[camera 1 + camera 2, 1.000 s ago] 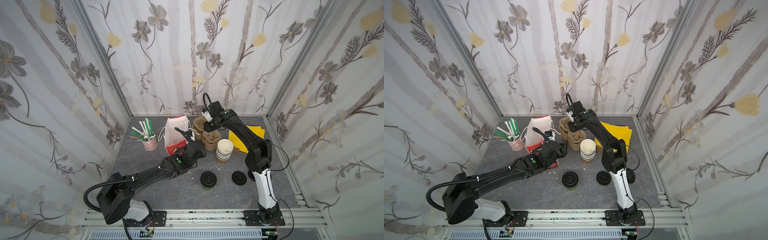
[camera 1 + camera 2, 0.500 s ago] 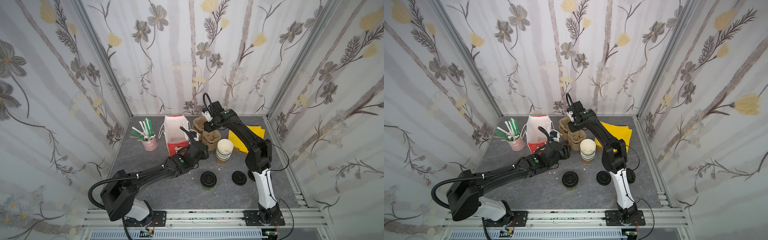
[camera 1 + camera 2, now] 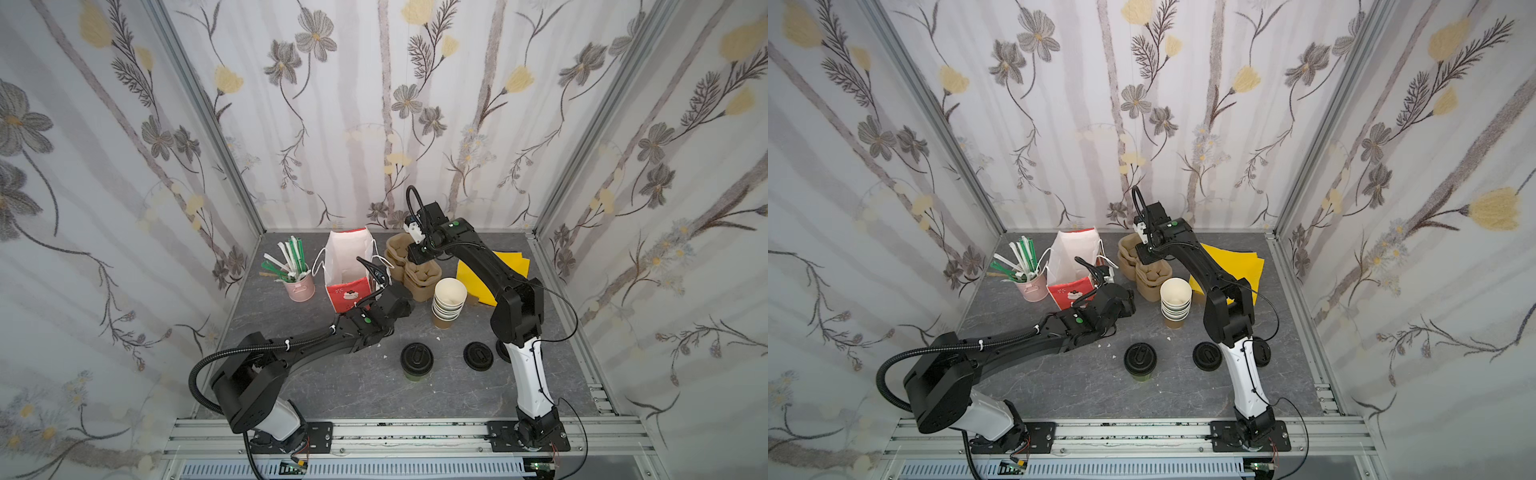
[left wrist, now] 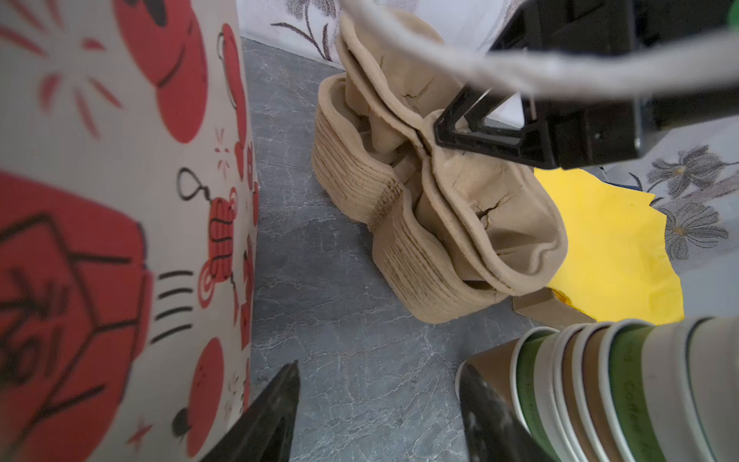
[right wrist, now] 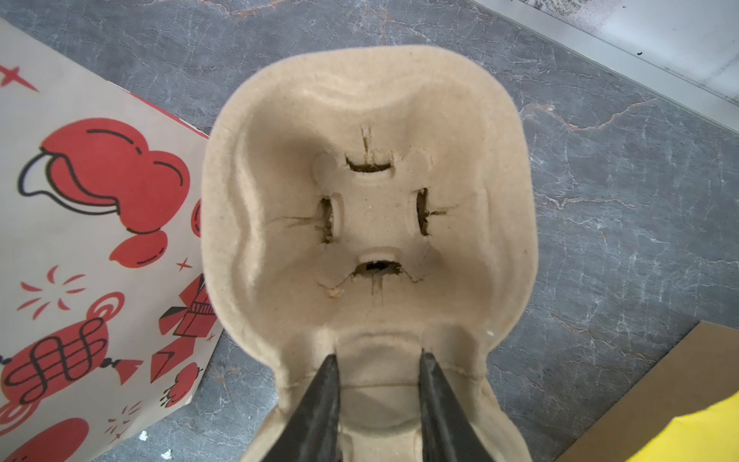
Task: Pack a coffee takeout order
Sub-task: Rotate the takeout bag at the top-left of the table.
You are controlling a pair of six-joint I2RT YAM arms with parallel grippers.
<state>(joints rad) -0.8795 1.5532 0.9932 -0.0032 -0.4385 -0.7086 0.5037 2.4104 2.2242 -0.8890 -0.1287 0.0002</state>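
The green cup with its black lid [image 3: 417, 361] [image 3: 1140, 360] stands alone near the front. Yellow napkins [image 3: 498, 272] [image 4: 612, 240] lie at the back right. Green straws [image 3: 296, 257] stick out of a pink pot. My right gripper [image 5: 378, 356] [image 3: 419, 259] is shut on the middle ridge of the top pulp cup carrier [image 5: 368, 120] [image 4: 460, 224] of a stack. My left gripper [image 4: 378, 384] [image 3: 409, 301] hangs open and empty low over the floor, between the red-and-white paper bag [image 3: 349, 266] [image 4: 120, 200] and the stack of lidless cups [image 3: 449, 303] [image 4: 600, 380].
The bag stands upright and open, and its string handle [image 4: 440, 60] crosses the left wrist view. The pink pot [image 3: 300, 289] sits left of the bag. A loose black lid [image 3: 478, 355] lies by the right arm's base. Brown card [image 5: 660, 392] lies under the napkins.
My left gripper has drawn back from the bag's side toward the cup stack and opened a little wider. The bag, tilted before, now stands upright. The right arm has not moved.
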